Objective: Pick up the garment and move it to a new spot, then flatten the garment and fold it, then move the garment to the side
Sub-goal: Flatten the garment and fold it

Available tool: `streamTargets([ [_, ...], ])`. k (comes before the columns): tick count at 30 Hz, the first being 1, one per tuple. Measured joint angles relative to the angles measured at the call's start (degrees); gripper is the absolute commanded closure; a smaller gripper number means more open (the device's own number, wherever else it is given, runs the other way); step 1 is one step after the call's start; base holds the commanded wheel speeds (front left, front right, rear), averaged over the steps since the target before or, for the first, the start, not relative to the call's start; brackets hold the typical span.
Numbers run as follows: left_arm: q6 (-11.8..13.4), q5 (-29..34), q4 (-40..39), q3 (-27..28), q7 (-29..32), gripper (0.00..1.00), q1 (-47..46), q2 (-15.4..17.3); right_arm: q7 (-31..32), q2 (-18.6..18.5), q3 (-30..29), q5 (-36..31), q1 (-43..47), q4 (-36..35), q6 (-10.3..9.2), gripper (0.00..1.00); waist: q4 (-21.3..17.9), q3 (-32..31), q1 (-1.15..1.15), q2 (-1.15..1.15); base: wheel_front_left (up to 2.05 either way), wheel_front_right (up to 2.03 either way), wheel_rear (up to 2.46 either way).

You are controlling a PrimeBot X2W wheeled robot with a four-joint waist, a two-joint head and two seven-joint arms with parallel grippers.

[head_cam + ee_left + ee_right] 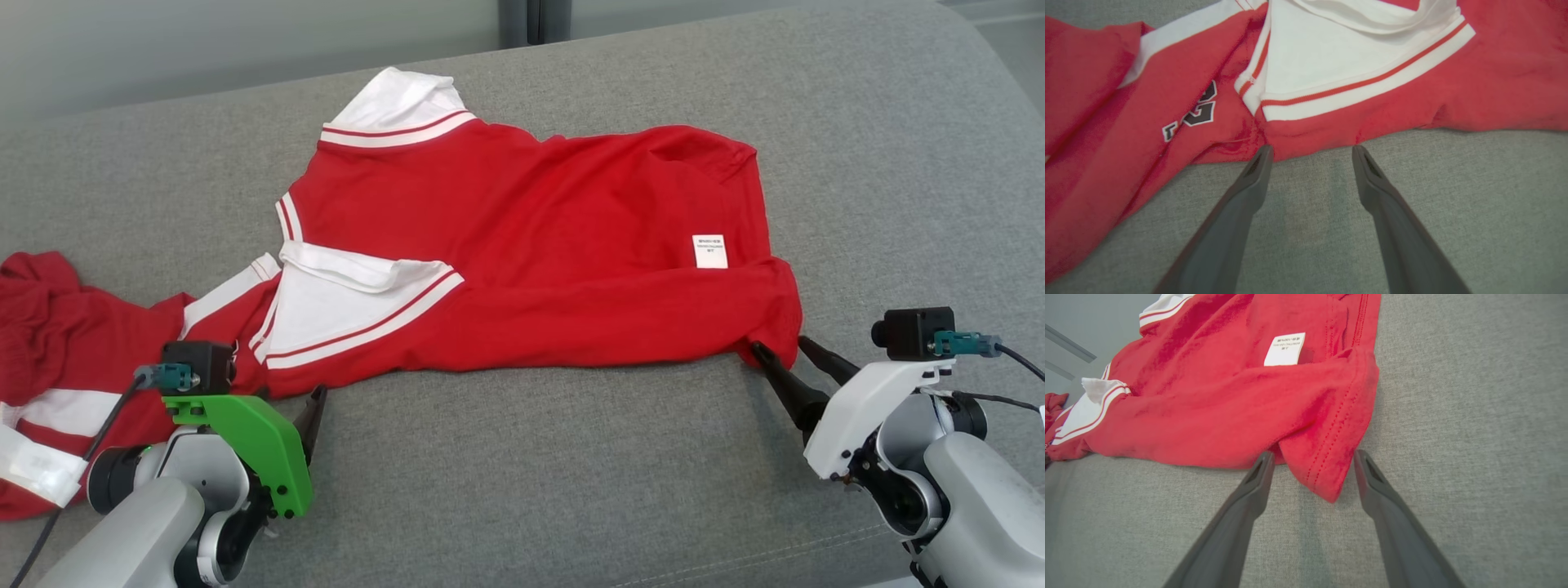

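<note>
The red shirt [522, 245] with white striped sleeves lies spread on the grey cushion [531, 457], just ahead of both my pairs of fingers. My right fingers [1312, 457] are spread wide, with the stitched hem corner lying between the tips and nothing pinched. My left fingers [1311, 152] are also spread wide, their tips at the shirt's near edge below a white sleeve [1323, 61]. Beyond my left fingers lies more rumpled red-and-white cloth [49, 327].
</note>
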Motion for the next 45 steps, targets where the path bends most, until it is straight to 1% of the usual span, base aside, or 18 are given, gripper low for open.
streamTargets([
  [6, 0.7, 1.0, 1.0, 0.1, -0.5, 0.0, -1.0, 0.4, 1.6, 1.5, -1.0, -2.4, -0.5, 0.0, 0.0, 0.0, -0.2, 1.4, 0.0, 0.0, 0.0, 0.0, 0.0],
  [10, 0.7, 1.0, 1.6, 0.0, -0.3, 0.0, -1.5, 0.2, 2.4, 2.0, -1.2, -2.6, -0.8, -0.1, 0.0, 0.0, -0.3, 1.9, 0.0, 0.0, 0.0, 0.0, 0.0],
  [13, 0.1, 1.0, 2.3, -0.3, 0.0, 0.0, -1.7, -0.1, 3.0, 2.4, -1.3, -3.0, -1.0, 0.0, 0.0, 0.0, -0.3, 2.1, 0.0, 0.0, 0.0, 0.0, 0.0],
  [17, -0.4, 1.0, 3.2, -0.5, 0.1, 0.34, -2.1, -0.5, 3.1, 2.7, -1.5, -3.3, -1.2, 0.2, 0.0, 0.0, -0.2, 2.0, 0.0, 0.0, 0.0, 0.0, 0.0],
  [20, -0.7, 0.9, 3.7, -0.5, 0.0, 0.45, -2.4, -0.7, 3.3, 2.9, -2.2, -3.9, -1.2, 0.9, 0.0, 0.0, -0.1, 2.0, 0.0, 0.0, 0.0, 0.0, 0.0],
  [21, -0.8, 0.9, 3.9, -0.5, 0.0, 0.55, -2.4, -0.8, 3.3, 2.9, -2.4, -4.2, -1.2, 1.2, 0.0, 0.0, -0.1, 2.0, 0.0, 0.0, 0.0, 0.0, 0.0],
  [22, -0.9, 0.9, 4.4, -0.6, 0.1, 0.65, -2.5, -0.9, 3.5, 3.1, -2.7, -4.5, -1.3, 1.5, 0.0, 0.06, -0.1, 2.0, 0.0, 0.0, 0.0, 0.0, 0.0],
  [23, -1.1, 0.8, 4.7, -0.6, 0.3, 0.79, -2.6, -0.9, 3.6, 3.2, -2.8, -5.0, -1.3, 1.6, 0.0, 0.35, -0.1, 2.0, 0.0, 0.0, 0.0, 0.0, 0.0],
  [24, -1.3, 0.7, 5.0, -0.6, 0.3, 1.0, -2.8, -0.9, 3.5, 3.3, -2.9, -5.3, -1.4, 1.7, 0.0, 0.68, -0.1, 2.1, 0.0, 0.0, 0.0, 0.0, 0.0],
  [25, -1.4, 0.7, 5.2, -0.6, 0.3, 1.0, -3.0, -1.0, 3.5, 3.3, -3.0, -5.4, -1.4, 1.8, 0.01, 1.0, -0.1, 2.2, 0.0, 0.0, 0.0, 0.0, 0.0],
  [39, -2.8, 0.5, 6.5, -0.8, -0.5, 1.0, -3.3, -1.2, 2.7, 3.6, -3.4, -5.9, -1.3, 2.2, 0.01, 1.0, -0.2, 1.0, 0.0, 0.0, 0.0, 0.0, 0.0],
  [45, -2.8, 0.6, 4.2, -1.4, 0.0, 1.0, -2.2, 0.1, 3.1, 2.9, -3.5, -5.1, 0.1, 1.4, 0.01, 1.0, -0.1, -0.7, 0.0, 0.0, 0.0, 0.0, 0.0],
])
